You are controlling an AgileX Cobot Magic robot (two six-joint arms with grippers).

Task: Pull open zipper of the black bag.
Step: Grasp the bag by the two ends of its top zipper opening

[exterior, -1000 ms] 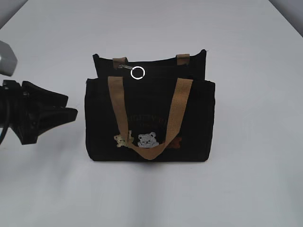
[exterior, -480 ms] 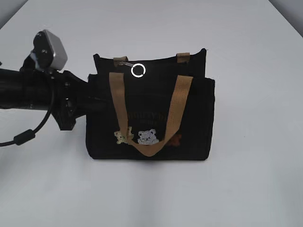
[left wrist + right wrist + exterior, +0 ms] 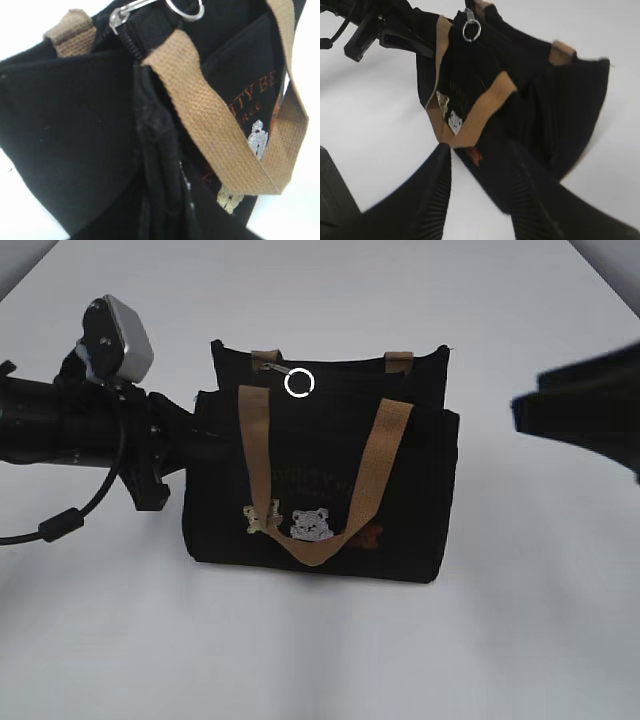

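- The bag (image 3: 320,490) stands mid-surface, zipper (image 3: 290,377) shut, pull far-left on top.
- Left gripper (image 3: 195,435) meets the bag's left end; grip unclear.
- Right gripper (image 3: 480,200), fingers apart and empty, approaches; next it must pinch the pull.

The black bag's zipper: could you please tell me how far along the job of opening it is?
Done: the left end effector is at the black bag's left end, apparently clamping the fabric there. In hand: the right end effector is near the bag's right side, jaws apart, nothing between them. Left: the zipper looks closed, its silver pull at the left end, ungrasped; it must be gripped and drawn along.
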